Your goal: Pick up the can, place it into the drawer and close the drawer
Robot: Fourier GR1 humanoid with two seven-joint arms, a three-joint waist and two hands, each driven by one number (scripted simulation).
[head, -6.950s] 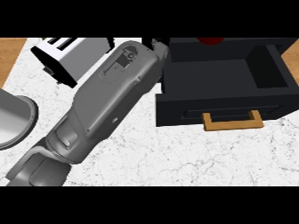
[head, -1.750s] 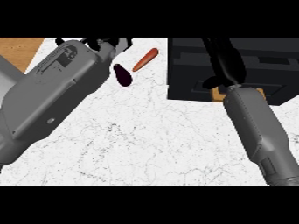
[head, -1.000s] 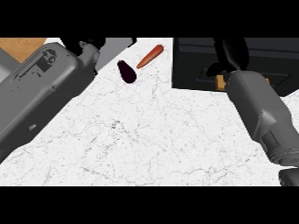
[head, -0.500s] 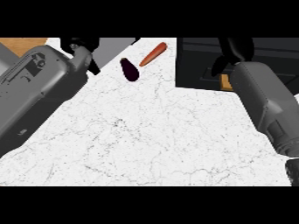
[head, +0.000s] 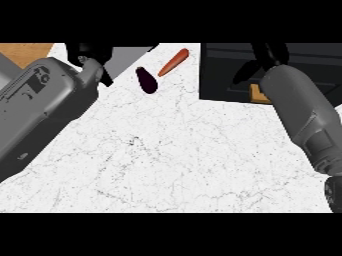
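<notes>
**Inspector A:** Where is the can?
**Inspector B:** Not visible; presumably inside the drawer [head: 222,65], right hand [head: 266,55] at its front, left hand [head: 85,50] upper left. Neither hand's closure can be told.
**Inspector A:** Hazard?
**Inspector B:** Push glancing off, leaving drawer ajar.

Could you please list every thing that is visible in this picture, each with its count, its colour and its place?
counter: one, white marbled, fills most of the view
drawer unit: one, black, upper right
drawer handle: one, tan, on the unit's front, partly behind the right forearm
long vegetable: one, orange, top centre, on the counter
oval vegetable: one, dark purple, lower left of the orange one, apart from it
wooden patch: one, tan, upper left corner
can: none in view
left forearm: one, grey, left side
right forearm: one, grey, right side
left hand: one, black, top left
right hand: one, black, over the drawer unit
</notes>
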